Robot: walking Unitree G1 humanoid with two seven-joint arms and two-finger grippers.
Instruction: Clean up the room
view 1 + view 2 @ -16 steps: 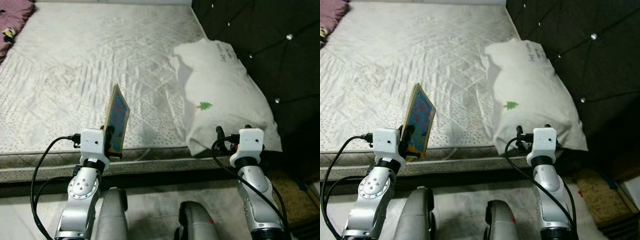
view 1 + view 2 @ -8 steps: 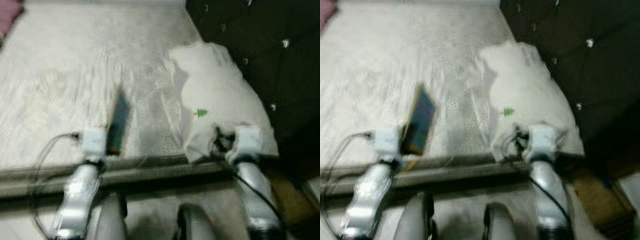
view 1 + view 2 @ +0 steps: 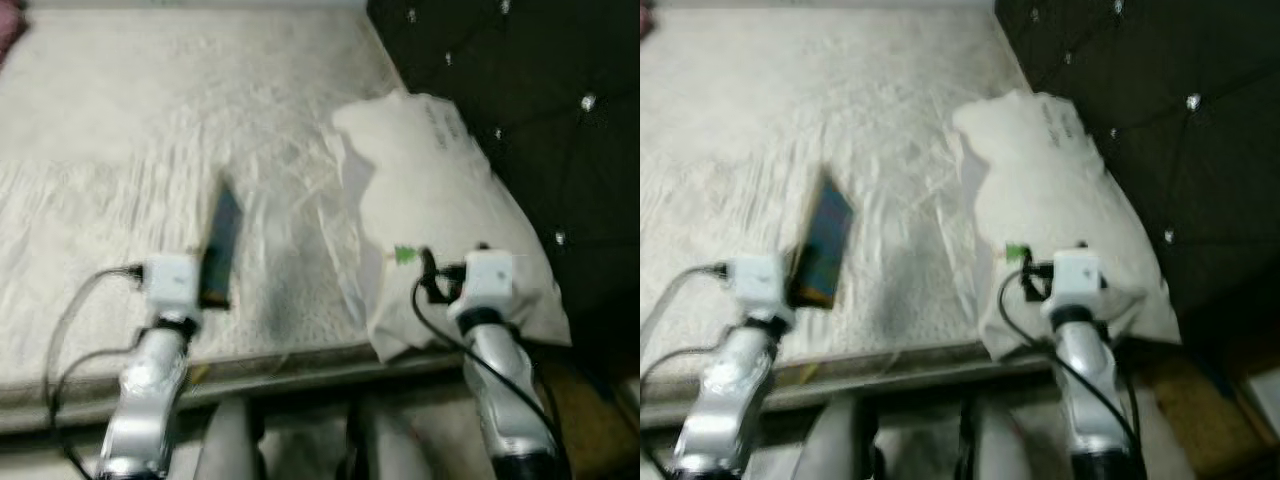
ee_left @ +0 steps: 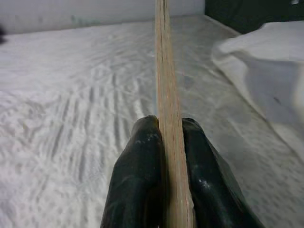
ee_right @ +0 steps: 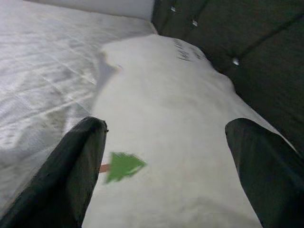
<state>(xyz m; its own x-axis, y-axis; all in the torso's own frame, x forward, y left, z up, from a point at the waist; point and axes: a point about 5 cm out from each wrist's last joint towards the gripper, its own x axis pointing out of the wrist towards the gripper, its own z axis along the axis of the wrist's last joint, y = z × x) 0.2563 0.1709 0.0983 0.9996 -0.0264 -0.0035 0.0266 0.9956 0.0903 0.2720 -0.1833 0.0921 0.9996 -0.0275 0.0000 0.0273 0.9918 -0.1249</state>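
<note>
- Your left gripper (image 4: 164,190) is clamped on a thin book (image 3: 221,245), one black finger pressed against each cover; in the left wrist view you see the book edge-on, its pale page edge running straight up between the fingers (image 4: 137,185).
- In the head views the book stands upright above the near part of the mattress (image 3: 130,150), raised off the surface, its dark blue cover turned towards your right.
- Your right gripper (image 5: 166,166) has its fingers spread wide apart and holds nothing.
- It sits low over the near end of the white pillow (image 3: 440,200), just beside the small green tree print (image 5: 122,166); whether the fingers touch the fabric, you cannot tell.
- The pillow lies at the right edge of the mattress, up against the dark tufted headboard (image 3: 520,90) with its shiny studs.
- The pillow's near corner hangs a little past the front edge of the mattress.
- Some dark lettering (image 5: 183,50) shows on the pillow's far end, too blurred to read.
- The head views are soft with blur.
</note>
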